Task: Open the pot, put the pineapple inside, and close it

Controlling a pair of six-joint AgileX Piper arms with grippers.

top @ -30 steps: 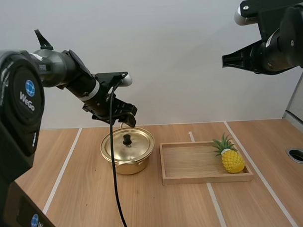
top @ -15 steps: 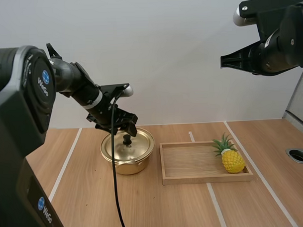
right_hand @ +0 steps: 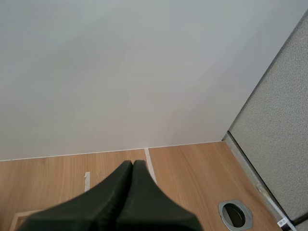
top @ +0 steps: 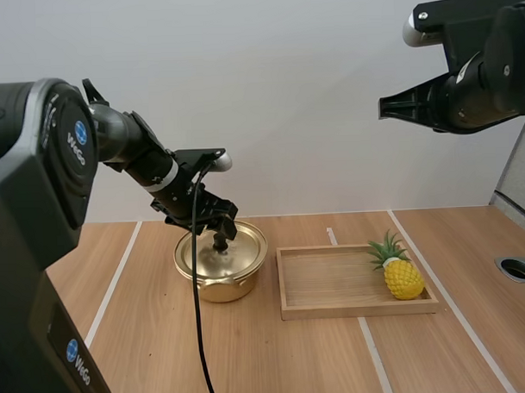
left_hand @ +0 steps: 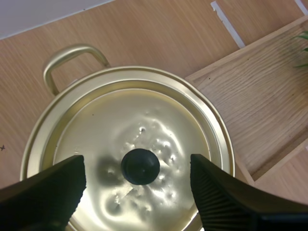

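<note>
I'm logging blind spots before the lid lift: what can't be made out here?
Inside the pot: the lid covers it, high and left wrist views.
Pot's near rim: left wrist view, behind the fingers of the left gripper.
Pineapple: left wrist view, edge cuts off all but leaf tips.
Tray: right wrist view, all but a corner behind the right gripper.

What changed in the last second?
The left tool came down and slightly right onto the lid. Its open fingers now sit either side of the knob without touching it; nothing is gripped yet. The right tool, shut, drifted slightly left and stayed high. Pot, pineapple and tray did not move; the lid is still on.
</note>
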